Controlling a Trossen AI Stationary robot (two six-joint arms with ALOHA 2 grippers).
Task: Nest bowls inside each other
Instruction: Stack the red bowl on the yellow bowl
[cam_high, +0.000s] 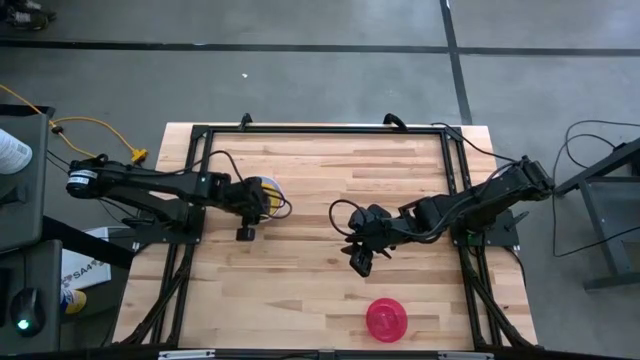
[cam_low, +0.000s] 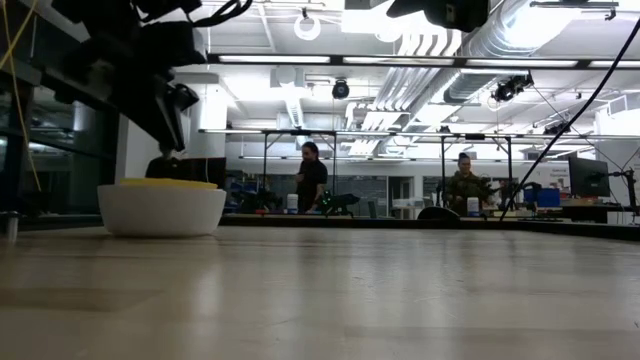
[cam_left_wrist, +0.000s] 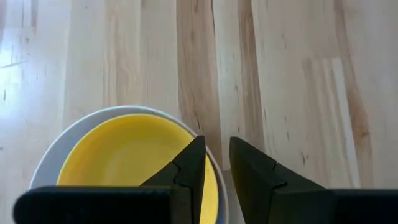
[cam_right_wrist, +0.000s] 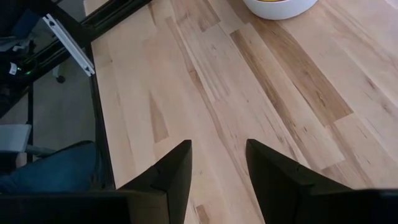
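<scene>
A yellow bowl (cam_left_wrist: 127, 158) sits nested in a white bowl (cam_left_wrist: 53, 155), which rests by its base on the wooden table (cam_high: 300, 270) at the left; in the low view only the yellow rim (cam_low: 160, 184) shows above the white wall (cam_low: 160, 210). A red-pink bowl (cam_high: 386, 318) stands alone near the front edge. My left gripper (cam_left_wrist: 216, 146) hangs just above the stack's rim, open by a narrow gap, one finger over the yellow bowl and one outside. My right gripper (cam_right_wrist: 217, 152) hovers open over bare wood at mid-table (cam_high: 358, 255).
A black metal frame (cam_high: 320, 130) runs around the table's far and side edges, and cables trail from both arms. Bare wood lies between the stack and the red-pink bowl. People stand far off in the room behind the table.
</scene>
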